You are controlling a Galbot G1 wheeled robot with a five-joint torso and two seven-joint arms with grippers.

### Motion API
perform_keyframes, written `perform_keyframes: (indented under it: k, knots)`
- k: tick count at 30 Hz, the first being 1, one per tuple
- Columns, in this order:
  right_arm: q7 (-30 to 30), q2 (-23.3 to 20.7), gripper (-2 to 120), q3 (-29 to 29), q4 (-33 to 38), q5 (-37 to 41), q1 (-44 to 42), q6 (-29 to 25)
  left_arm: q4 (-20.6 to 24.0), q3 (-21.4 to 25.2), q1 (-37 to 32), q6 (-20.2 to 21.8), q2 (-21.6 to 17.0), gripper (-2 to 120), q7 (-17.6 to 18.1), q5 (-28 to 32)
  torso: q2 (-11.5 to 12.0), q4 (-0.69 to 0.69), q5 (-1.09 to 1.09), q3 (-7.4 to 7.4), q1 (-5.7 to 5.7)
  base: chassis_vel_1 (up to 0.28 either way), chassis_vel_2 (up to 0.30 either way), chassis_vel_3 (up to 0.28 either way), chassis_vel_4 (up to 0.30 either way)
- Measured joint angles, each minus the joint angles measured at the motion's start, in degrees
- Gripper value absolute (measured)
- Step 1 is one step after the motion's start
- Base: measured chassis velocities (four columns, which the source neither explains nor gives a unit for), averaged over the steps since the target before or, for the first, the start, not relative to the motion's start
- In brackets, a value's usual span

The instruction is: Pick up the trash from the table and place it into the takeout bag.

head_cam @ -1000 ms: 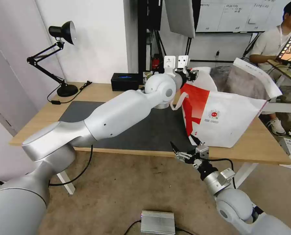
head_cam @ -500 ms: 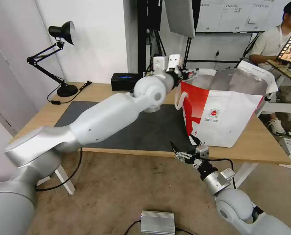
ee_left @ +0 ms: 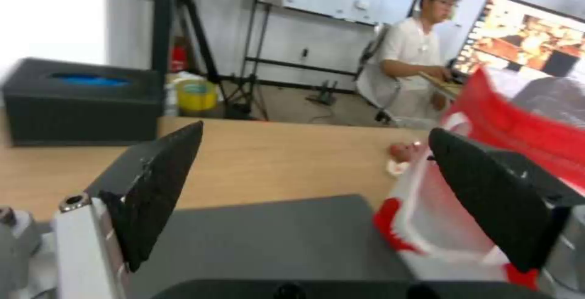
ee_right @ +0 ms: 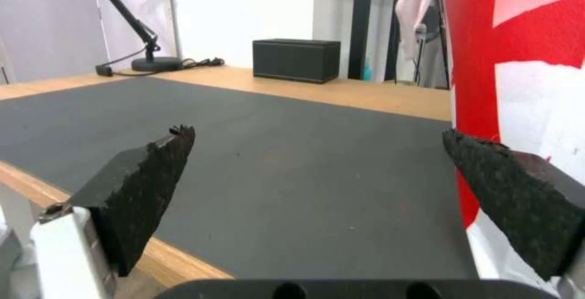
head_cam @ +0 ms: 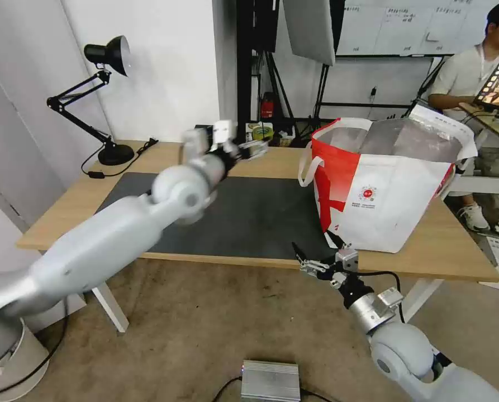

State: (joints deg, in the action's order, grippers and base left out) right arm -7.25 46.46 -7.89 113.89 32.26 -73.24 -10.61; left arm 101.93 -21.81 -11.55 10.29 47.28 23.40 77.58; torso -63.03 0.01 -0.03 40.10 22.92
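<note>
At the table's [head_cam: 456, 265] near edge, the right gripper [head_cam: 315, 263] hangs with its jaws spread and empty. Farther back, the left gripper [head_cam: 253, 149] hovers above the dark mat [head_cam: 260, 215], jaws likewise spread, holding nothing. Beyond, at the table's right, the takeout bag [head_cam: 391, 198] stands upright, mouth open.

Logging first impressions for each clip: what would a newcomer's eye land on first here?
The takeout bag, white with a red side panel and open foil-lined mouth, stands on the right of the table. The left gripper hangs empty, fingers apart, over the dark mat beside the bag. The right gripper waits open, low at the table's front edge.
</note>
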Motion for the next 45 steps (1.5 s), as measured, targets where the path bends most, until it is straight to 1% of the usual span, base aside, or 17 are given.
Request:
perform_keyframes:
  k: [2, 5, 6, 8, 9, 10, 13, 16, 17, 19, 22, 23, 27, 28, 31, 38, 45]
  knots:
    - [0.0, 0.0, 100, 0.0, 0.0, 0.0, 0.0, 0.0, 0.8, 1.7, -1.7, 0.0, -1.2, 100, -0.4, -0.3, 0.0, 0.0, 0.0, 0.0, 0.0, 0.0, 0.0, 0.0, 0.0]
    - [0.0, 0.0, 100, 0.0, 0.0, 0.0, 0.0, 0.0, 4.5, 8.9, -10.7, -0.3, -5.6, 100, -2.4, -1.9, 0.0, 0.0, 0.0, 0.0, 0.0, 0.0, 0.0, 0.0, 0.0]
    - [0.0, 0.0, 100, 0.0, 0.0, 0.0, 0.0, 0.0, 4.5, 8.9, -10.7, -0.3, -5.6, 100, -2.4, -1.9, 0.0, 0.0, 0.0, 0.0, 0.0, 0.0, 0.0, 0.0, 0.0]
    - [0.0, 0.0, 100, 0.0, 0.0, 0.0, 0.0, 0.0, 6.6, 14.5, -18.0, -0.7, -7.5, 100, -3.6, -3.4, 0.0, 0.0, 0.01, -0.01, 0.0, 0.0, 0.0, 0.0, 0.0]
    - [0.0, 0.0, 100, 0.0, 0.0, 0.0, 0.0, 0.0, 7.5, 17.1, -21.2, -0.9, -8.0, 100, -3.9, -4.1, 0.0, -0.02, 0.01, 0.0, 0.0, 0.0, 0.0, 0.0, 0.0]
    - [0.0, 0.0, 100, 0.0, 0.0, 0.0, 0.0, 0.0, 7.5, 17.1, -21.2, -0.9, -8.0, 100, -3.9, -4.1, 0.0, -0.02, 0.01, 0.0, 0.0, 0.0, 0.0, 0.0, 0.0]
    - [0.0, 0.0, 100, 0.0, 0.0, 0.0, 0.0, 0.0, 10.0, 26.8, -35.0, -4.3, -9.2, 100, -5.8, -8.6, 0.0, 0.02, 0.04, -0.01, -0.01, 0.0, 0.0, 0.0, 0.0]
    - [0.0, 0.0, 100, 0.0, 0.0, 0.0, 0.0, 0.0, 10.3, 29.2, -39.8, -6.1, -9.1, 100, -6.8, -11.4, 0.0, 0.03, -0.04, -0.01, -0.01, 0.0, 0.0, 0.0, 0.0]
    - [0.0, 0.0, 100, 0.0, 0.0, 0.0, 0.0, 0.0, 10.5, 30.8, -42.6, -8.2, -8.5, 100, -7.2, -14.4, 0.0, 0.0, 0.05, -0.01, 0.0, 0.0, 0.0, 0.0, 0.0]
    - [0.0, 0.0, 100, 0.0, 0.0, 0.0, 0.0, 0.0, 10.5, 32.0, -44.9, -10.4, -7.6, 100, -7.6, -17.6, 0.0, -0.01, 0.05, 0.0, 0.0, 0.0, 0.0, 0.0, 0.0]
    - [0.0, 0.0, 100, 0.0, 0.0, 0.0, 0.0, 0.0, 10.2, 34.6, -50.0, -16.5, -5.3, 100, -9.3, -25.9, 0.0, -0.01, 0.04, 0.0, 0.0, 0.0, 0.0, 0.0, 0.0]
    - [0.0, 0.0, 100, 0.0, 0.0, 0.0, 0.0, 0.0, 10.2, 34.6, -50.0, -16.5, -5.3, 100, -9.3, -25.9, 0.0, -0.01, 0.04, 0.0, 0.0, 0.0, 0.0, 0.0, 0.0]
    - [0.0, 0.0, 100, 0.0, 0.0, 0.0, 0.0, 0.0, 9.7, 39.2, -56.9, -23.3, -1.3, 100, -11.4, -36.2, 0.0, -0.03, 0.04, 0.0, 0.0, 0.0, 0.0, 0.0, 0.0]
    - [0.0, 0.0, 100, 0.0, 0.0, 0.0, 0.0, 0.0, 9.7, 39.2, -56.9, -23.3, -1.3, 100, -11.4, -36.2, 0.0, -0.03, 0.04, 0.0, 0.0, 0.0, 0.0, 0.0, 0.0]
    - [0.0, 0.0, 100, 0.0, 0.0, 0.0, 0.0, 0.0, 9.1, 43.8, -64.1, -27.2, 2.5, 100, -13.4, -42.0, 0.0, 0.0, 0.03, 0.0, 0.0, 0.0, 0.0, 0.0, 0.0]
    - [0.0, 0.0, 100, 0.0, 0.0, 0.0, 0.0, 0.0, 7.7, 48.6, -72.0, -30.5, 7.9, 100, -13.9, -48.1, 0.0, 0.0, 0.03, 0.0, 0.0, 0.0, 0.0, 0.0, 0.0]
    - [0.0, 0.0, 100, 0.0, 0.0, 0.0, 0.0, 0.0, 5.5, 50.6, -76.2, -32.7, 12.1, 100, -14.4, -51.3, 0.0, 0.0, 0.03, 0.0, 0.0, 0.0, 0.0, 0.0, 0.0]
